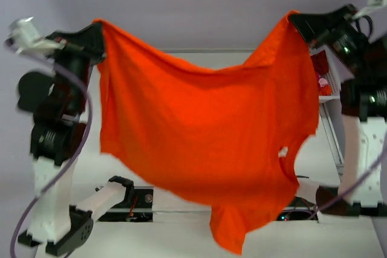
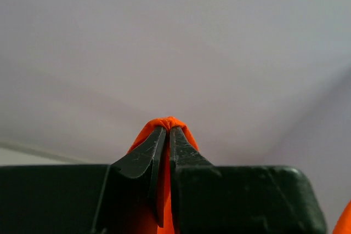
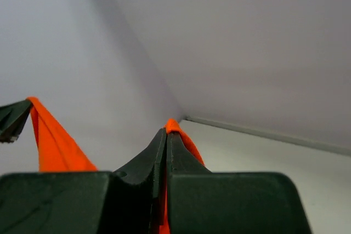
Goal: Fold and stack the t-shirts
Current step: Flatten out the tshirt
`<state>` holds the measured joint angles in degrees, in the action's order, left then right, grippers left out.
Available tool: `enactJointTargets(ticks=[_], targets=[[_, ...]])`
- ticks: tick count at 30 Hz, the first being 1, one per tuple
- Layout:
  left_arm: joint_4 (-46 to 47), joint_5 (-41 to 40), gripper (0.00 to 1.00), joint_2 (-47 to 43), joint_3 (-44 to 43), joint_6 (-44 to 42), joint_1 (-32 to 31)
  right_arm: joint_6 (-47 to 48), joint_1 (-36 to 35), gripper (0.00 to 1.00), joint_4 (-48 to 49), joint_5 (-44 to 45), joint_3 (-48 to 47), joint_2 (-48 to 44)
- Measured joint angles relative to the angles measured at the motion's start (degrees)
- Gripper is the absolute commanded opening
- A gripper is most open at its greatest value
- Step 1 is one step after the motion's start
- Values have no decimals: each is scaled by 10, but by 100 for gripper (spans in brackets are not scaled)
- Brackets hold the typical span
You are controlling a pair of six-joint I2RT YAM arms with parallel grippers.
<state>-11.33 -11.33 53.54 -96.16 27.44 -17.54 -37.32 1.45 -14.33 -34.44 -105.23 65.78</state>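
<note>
The bright orange t-shirt (image 1: 205, 131) hangs spread in the air between my two grippers, high above the table, its lower part drooping to the near edge. My left gripper (image 1: 97, 25) is shut on its top left corner; the cloth bulges over the tips in the left wrist view (image 2: 167, 123). My right gripper (image 1: 294, 16) is shut on its top right corner, with orange cloth (image 3: 174, 127) pinched at the tips in the right wrist view. The far corner and the left gripper also show there (image 3: 33, 105). A dark red and pink t-shirt (image 1: 322, 74) lies in a basket at right.
A white lattice basket (image 1: 338, 70) stands at the right behind the right arm. The white table (image 1: 199, 58) runs behind the hanging shirt, with grey walls beyond. A dark slot with cables (image 1: 142, 200) lies between the arm bases at the near edge.
</note>
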Motion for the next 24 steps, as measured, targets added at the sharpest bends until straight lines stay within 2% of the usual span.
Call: enactJointTargets(ticks=[4,8,15,24], targets=[[-3,-20,0,87,-7,-6,-1,7,0,0,-43,16,-42,89],[-19,-27,0,87,4,-6,-1,12,0,0,-70,17,-65,86],[-31,-25,0,-51,7,-4,-1,14,0,0,-74,10,-62,-42],[-33,32,0,-228,6,31,-1,-1,0,0,-37,-14,43,-277]])
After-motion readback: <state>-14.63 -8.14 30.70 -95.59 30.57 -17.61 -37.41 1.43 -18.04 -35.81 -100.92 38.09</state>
